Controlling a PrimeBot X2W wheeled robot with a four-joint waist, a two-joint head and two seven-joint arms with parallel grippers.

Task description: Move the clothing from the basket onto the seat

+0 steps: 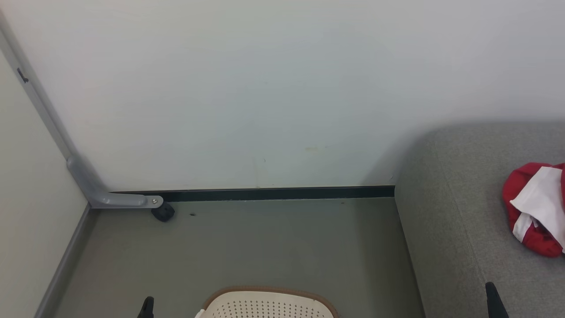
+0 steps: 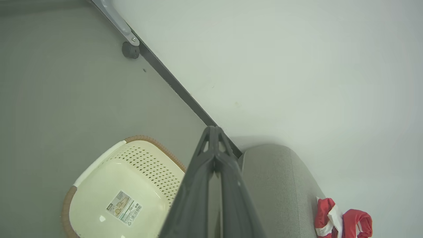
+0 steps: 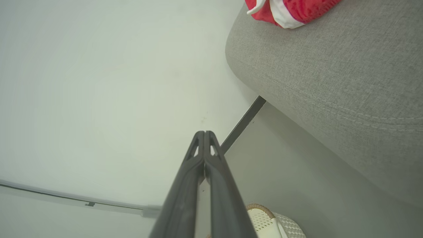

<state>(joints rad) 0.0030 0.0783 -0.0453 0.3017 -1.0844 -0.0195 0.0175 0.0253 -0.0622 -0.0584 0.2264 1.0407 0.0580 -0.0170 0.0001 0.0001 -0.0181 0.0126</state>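
Observation:
Red and white clothing lies bunched on the grey seat at the right. The left wrist view shows the clothing on the seat, and the right wrist view has the clothing at the top on the seat. The cream basket with a brown rim stands on the floor at the bottom centre; the left wrist view looks into the basket, whose bottom bears only a label. My left gripper is shut on nothing above the basket. My right gripper is shut on nothing, beside the seat.
A pale wall with a dark baseboard runs behind. A grey stand leg with a black caster wheel is in the left corner. Grey floor stretches between basket, wall and seat.

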